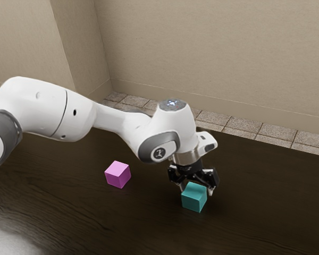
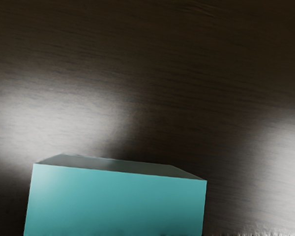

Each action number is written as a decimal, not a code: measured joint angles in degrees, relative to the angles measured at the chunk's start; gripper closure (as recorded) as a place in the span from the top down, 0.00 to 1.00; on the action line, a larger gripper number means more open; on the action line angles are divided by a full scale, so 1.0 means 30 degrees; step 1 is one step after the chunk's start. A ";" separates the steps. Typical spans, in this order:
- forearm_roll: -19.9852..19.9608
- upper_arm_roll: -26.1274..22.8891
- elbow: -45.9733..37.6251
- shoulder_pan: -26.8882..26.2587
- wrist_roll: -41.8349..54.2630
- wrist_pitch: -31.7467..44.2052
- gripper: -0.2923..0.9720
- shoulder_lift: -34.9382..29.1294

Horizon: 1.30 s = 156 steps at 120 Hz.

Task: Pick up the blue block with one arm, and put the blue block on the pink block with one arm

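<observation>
Beige walls, tiled floor strip behind; dark wood bench (image 1: 69, 218). Pink block (image 1: 117, 174) sits on the exterior view's left, well apart from the work.

Toward the right, the arm's fingers (image 1: 177, 181) stand apart, straddling the top of the blue block (image 1: 194, 197), which rests flat on the bench and reads teal. The wrist view puts that block (image 2: 115, 201) just under the hand.

Step in hand, as judged: the grasp. Go lower so the pads meet the side faces, not the top edges. Centre first, close squarely on opposite faces, then lift straight.
</observation>
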 joint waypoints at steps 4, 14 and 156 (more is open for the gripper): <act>-0.0030 0.0057 0.0003 -0.0055 0.0015 0.0013 0.77 0.0089; -0.0068 0.0757 0.0007 -0.0394 0.0052 0.0028 0.77 0.0196; -0.0073 0.2195 -0.1329 -0.1480 0.0263 -0.2958 0.52 -0.3807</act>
